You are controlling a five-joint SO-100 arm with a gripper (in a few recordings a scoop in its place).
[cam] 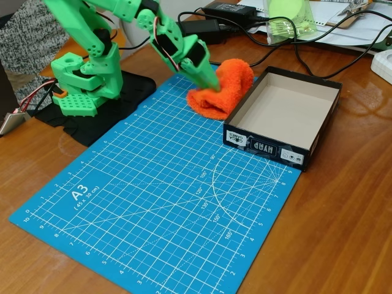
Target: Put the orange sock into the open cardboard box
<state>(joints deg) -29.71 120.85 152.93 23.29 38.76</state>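
In the fixed view the green gripper [211, 82] reaches down from the upper left of the frame and its tip presses into the left part of the orange sock [223, 89], just above the middle of the picture. Whether its fingers are apart or already pinched on the fabric cannot be told from here, since the tip is sunk into the fuzzy cloth. The sock lies at the far edge of the blue cutting mat [153, 202], not yet lifted, its long axis running from lower left to upper right, and its right side sits against the left wall of the open cardboard box [334, 116]. The box stands right of centre, its beige inside bare. So the target lies directly to the right of the gripper, just past the sock itself: the coming move likely calls for a firm hold, a lift clear of the near wall, and a short carry rightward. Cables [294, 46] trail over the wooden surface [343, 233] behind.
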